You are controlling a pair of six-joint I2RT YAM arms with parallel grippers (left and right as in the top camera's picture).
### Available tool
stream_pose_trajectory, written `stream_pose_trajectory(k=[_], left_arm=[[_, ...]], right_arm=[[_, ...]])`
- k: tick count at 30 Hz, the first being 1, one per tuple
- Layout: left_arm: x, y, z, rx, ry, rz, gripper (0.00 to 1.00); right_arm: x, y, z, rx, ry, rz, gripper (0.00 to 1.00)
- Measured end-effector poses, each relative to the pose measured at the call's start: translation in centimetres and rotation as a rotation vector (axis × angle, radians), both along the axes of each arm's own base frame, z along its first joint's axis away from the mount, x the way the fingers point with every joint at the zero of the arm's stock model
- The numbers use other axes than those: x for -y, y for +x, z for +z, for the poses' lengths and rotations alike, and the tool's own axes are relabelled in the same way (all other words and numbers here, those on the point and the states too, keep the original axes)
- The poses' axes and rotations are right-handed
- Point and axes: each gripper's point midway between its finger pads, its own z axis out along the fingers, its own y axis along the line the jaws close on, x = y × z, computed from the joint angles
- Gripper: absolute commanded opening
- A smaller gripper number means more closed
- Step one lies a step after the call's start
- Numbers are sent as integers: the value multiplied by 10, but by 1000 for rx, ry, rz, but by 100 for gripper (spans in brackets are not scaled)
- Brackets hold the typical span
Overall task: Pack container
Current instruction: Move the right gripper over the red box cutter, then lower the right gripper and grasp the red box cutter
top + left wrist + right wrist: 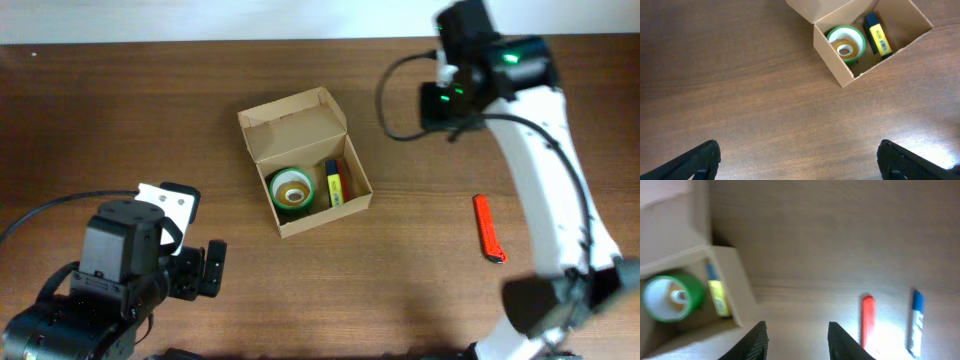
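Brown container open; L tool front-left, R tool back-right, both jaws apart.

tape roll in container | boxed marker right of it | loose marker right of container | seemingly second marker beside

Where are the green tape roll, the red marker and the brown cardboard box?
green tape roll (696,294), right wrist view, outer wall
red marker (488,228), overhead view, body
brown cardboard box (300,135), overhead view, open lid
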Motion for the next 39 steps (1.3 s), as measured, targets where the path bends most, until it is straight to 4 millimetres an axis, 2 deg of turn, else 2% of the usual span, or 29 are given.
stream_pose_trajectory(k=[3, 6, 7, 10, 12, 13, 16, 17, 20, 26, 29, 33, 39], left_arm=[[0, 0, 0, 0, 0, 0, 100], [0, 0, 0, 0, 0, 0, 100], [0, 0, 0, 1, 0, 0, 100], [0, 0, 0, 1, 0, 1, 100], [0, 0, 0, 0, 0, 0, 100], [0, 0, 0, 0, 0, 0, 100], [0, 0, 0, 0, 0, 0, 100], [0, 0, 0, 1, 0, 0, 100], [0, 0, 0, 0, 0, 0, 100], [0, 0, 0, 0, 0, 0, 100], [0, 0, 0, 0, 0, 1, 100], [0, 0, 0, 0, 0, 1, 100], [0, 0, 0, 0, 0, 0, 100]], right_arm=[[40, -28, -9, 57, -5, -75, 50], [62, -62, -38, 28, -17, -120, 51], [67, -70, -49, 7, -21, -129, 51], [89, -98, -103, -109, -36, -173, 51], [99, -99, -115, -117, -39, -188, 54], [104, -98, -118, -111, -45, -189, 60], [115, -93, -122, -87, -73, -152, 93], [116, -94, -125, -93, -87, -136, 98], [119, -93, -139, -129, -107, -107, 99], [119, -96, -199, -332, -112, -35, 98], [119, -96, -217, -375, -109, -27, 98], [119, -95, -227, -392, -109, -22, 98], [120, -90, -230, -376, -111, -17, 97]])
